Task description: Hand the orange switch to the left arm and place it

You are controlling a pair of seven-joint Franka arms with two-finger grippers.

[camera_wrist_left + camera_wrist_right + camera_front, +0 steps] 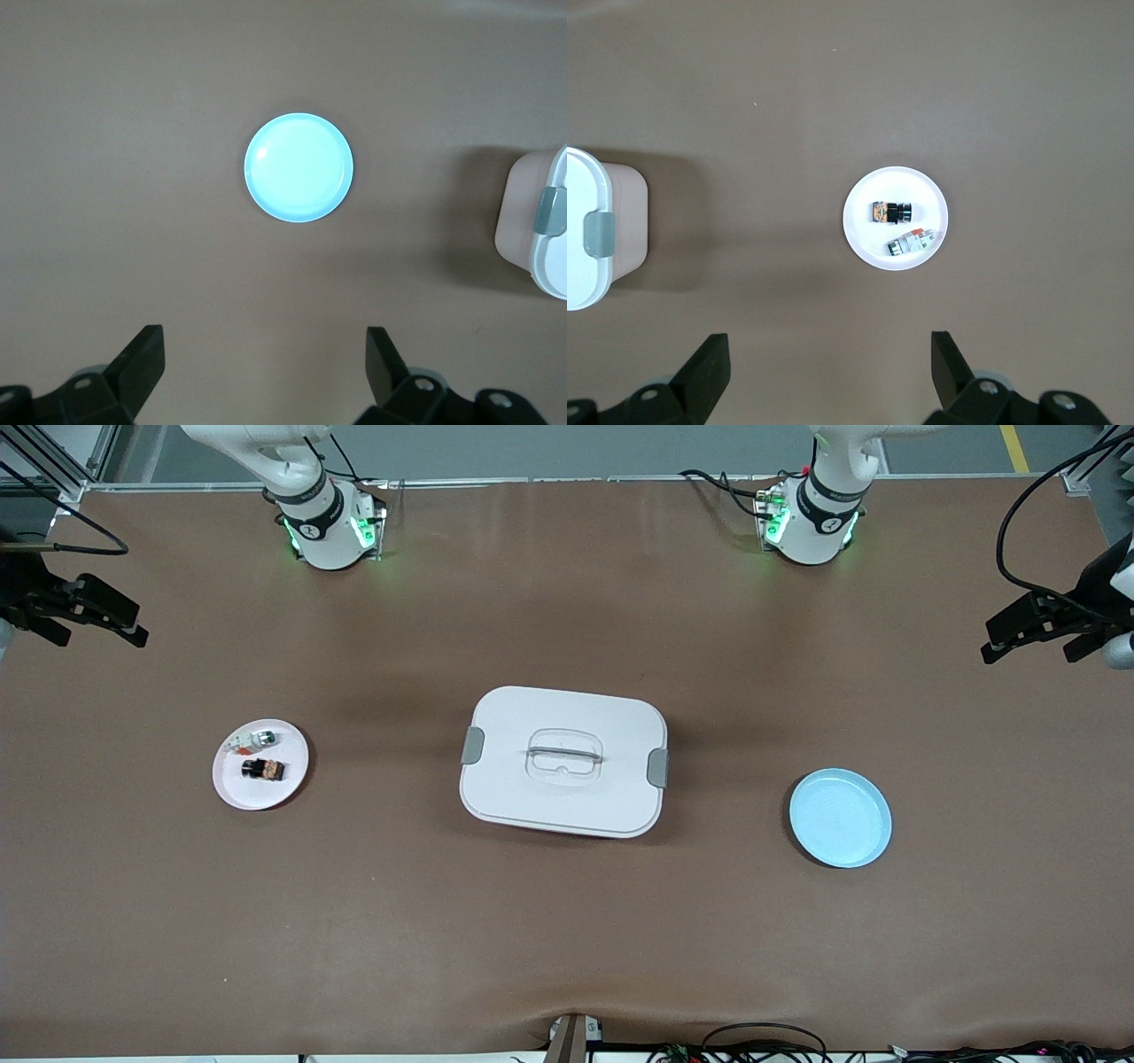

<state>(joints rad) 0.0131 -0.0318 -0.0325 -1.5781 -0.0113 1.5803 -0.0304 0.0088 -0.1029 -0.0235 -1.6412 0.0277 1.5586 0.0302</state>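
Observation:
The orange switch [263,769] [891,212], a small black part with an orange band, lies on a small white plate [288,779] [864,232] toward the right arm's end of the table. The white box [563,797] [585,190] [542,266] with grey latches stands shut at the table's middle. My right gripper [133,625] [830,345] hangs open and empty high over the right arm's end, looking down on the white plate. Over the left arm's end my left gripper [997,642] [266,341] is open and empty too, high above a pale blue plate [840,817] [299,166].
A white-and-silver part [252,739] [911,242] shares the white plate with the switch. The blue plate holds nothing. The box stands between the two plates. Brown table mat lies all round them.

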